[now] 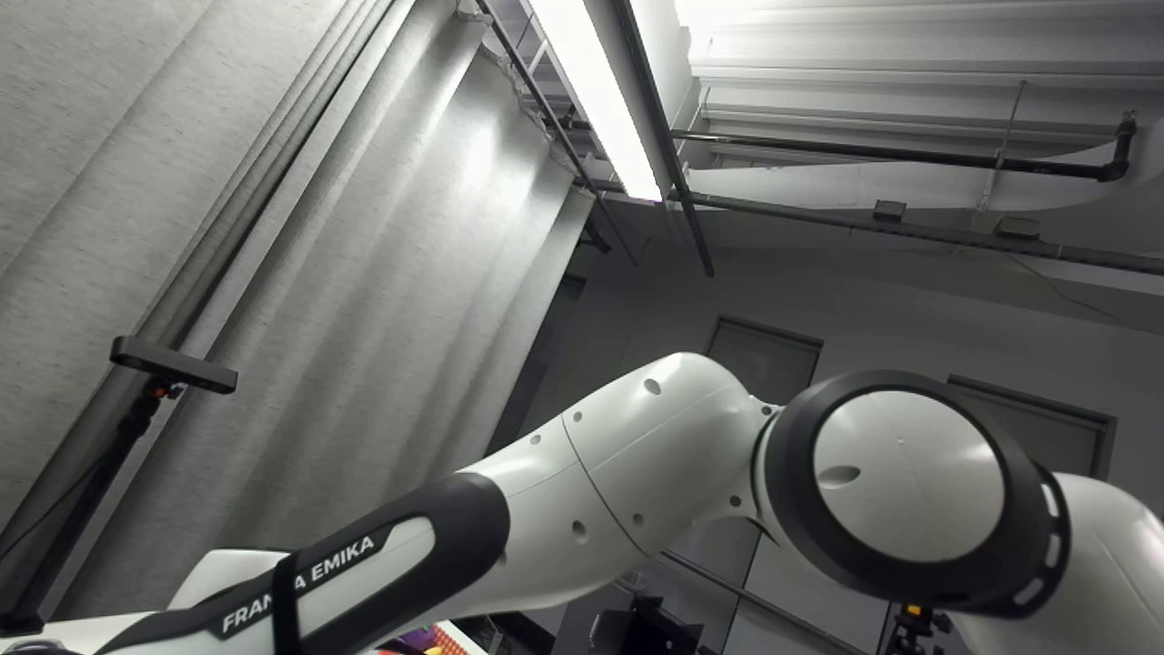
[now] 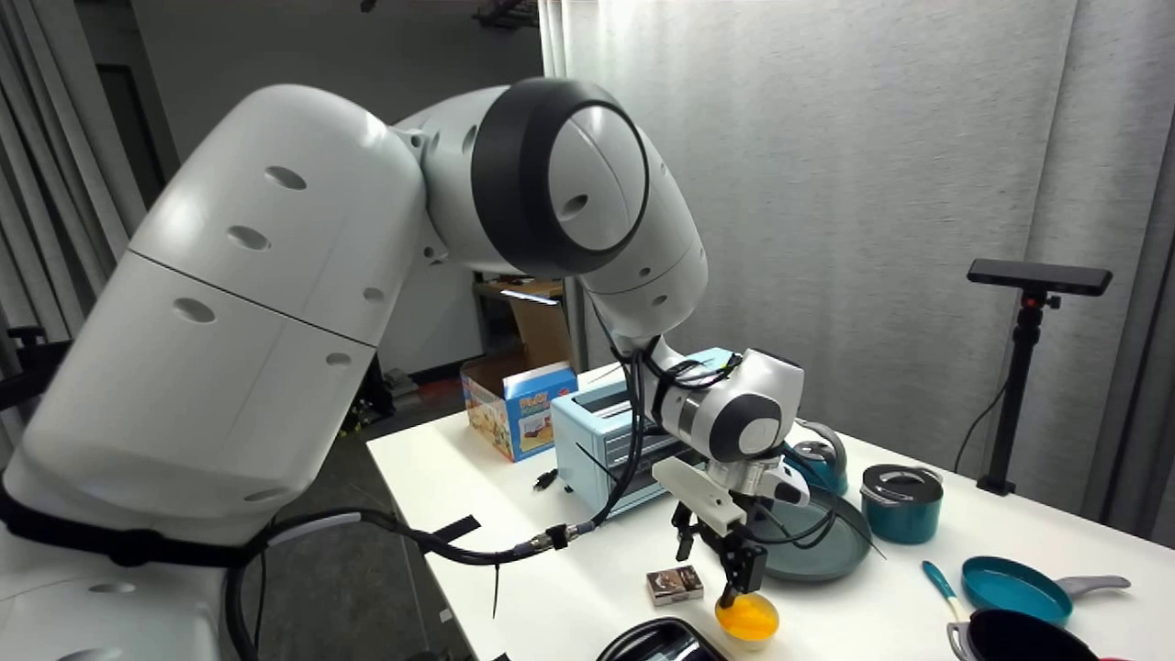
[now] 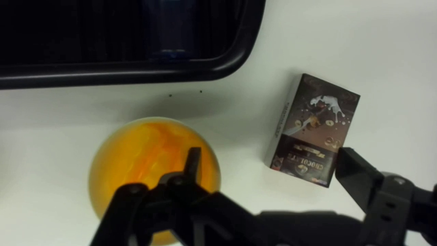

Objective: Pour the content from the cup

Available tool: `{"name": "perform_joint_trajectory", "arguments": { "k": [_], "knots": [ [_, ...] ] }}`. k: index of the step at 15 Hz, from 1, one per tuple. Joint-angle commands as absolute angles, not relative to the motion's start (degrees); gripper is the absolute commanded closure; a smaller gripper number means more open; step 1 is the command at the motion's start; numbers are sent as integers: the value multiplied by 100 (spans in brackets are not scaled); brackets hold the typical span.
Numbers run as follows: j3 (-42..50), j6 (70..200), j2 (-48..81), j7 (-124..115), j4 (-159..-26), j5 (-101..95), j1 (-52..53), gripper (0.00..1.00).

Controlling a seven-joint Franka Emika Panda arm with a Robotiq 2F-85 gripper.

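A: Does the gripper (image 3: 269,157) have hold of anything?

B: Nothing at all. Its jaws stand spread wide, and the cup (image 2: 755,644) rests upright on the worktop (image 2: 569,597) with its orange content (image 3: 146,153) inside.

A: So where does the trouble lie?

B: In the line-up, most likely. In the wrist view one finger (image 3: 193,164) crosses the cup's mouth, so a straight drop could dip into the content or press on the rim and tip it.

A: Is that finger touching already?

B: That cannot be told; the views show only the overlap.

A: And the opposite finger?

B: It overlaps the edge of the chocolate box (image 3: 314,130). Coming down there, it could shove the box, or pinch it instead of the cup.

A: And sideways?

B: A clumsy shift might push the cup into the black-rimmed object (image 3: 220,70) near it.

A: The pour itself?

B: A loose grip on the rounded wall could let the cup slip and spill.
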State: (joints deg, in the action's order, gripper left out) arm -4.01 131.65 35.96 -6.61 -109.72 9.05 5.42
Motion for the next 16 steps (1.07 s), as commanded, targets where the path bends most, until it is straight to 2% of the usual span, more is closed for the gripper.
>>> {"name": "perform_joint_trajectory", "arguments": {
  "k": [1, 16],
  "knots": [
    [-518, 12995, 3712, -483, -10866, 1050, 405, 0],
    [-508, 13014, 3717, -427, -10795, 1230, 208, 0]
  ]
}}
